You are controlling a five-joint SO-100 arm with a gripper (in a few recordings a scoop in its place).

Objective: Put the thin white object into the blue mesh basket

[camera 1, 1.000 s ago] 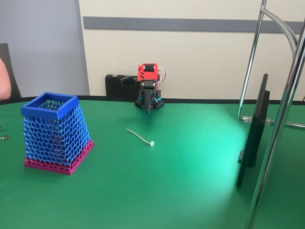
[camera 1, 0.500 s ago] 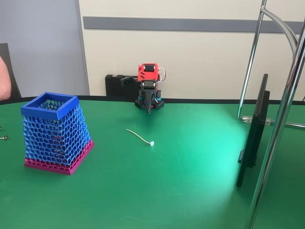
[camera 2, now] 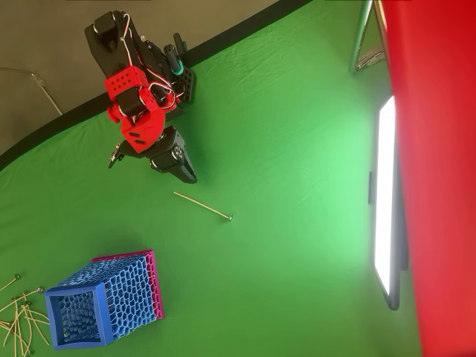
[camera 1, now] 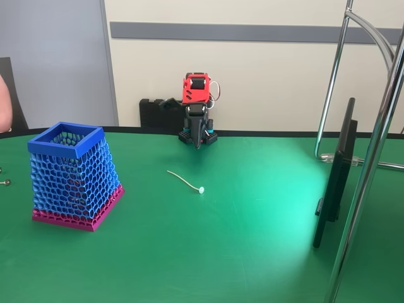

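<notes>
The thin white object (camera 1: 185, 181) lies flat on the green table, its small knob toward the camera in the fixed view; the overhead view shows the stick (camera 2: 202, 206) just below the gripper. The blue mesh basket (camera 1: 72, 173) with a pink base stands at the left, upright and apart from the stick; the overhead view has the basket (camera 2: 104, 301) at lower left. My gripper (camera 1: 199, 142) hangs from the red and black arm at the table's far edge, pointing down. Its jaws look closed with nothing between them. The gripper (camera 2: 187, 174) is a short way from the stick's plain end.
A dark flat screen (camera 1: 334, 177) stands on edge at the right, beside chrome stand tubes (camera 1: 372, 158). Several thin sticks with small knobs (camera 2: 18, 312) lie at the table's left edge near the basket. A person's arm (camera 1: 4, 104) shows at the far left.
The arm's red upper part has risen slightly and the gripper is still at the same height. The stick and the basket have not moved.
</notes>
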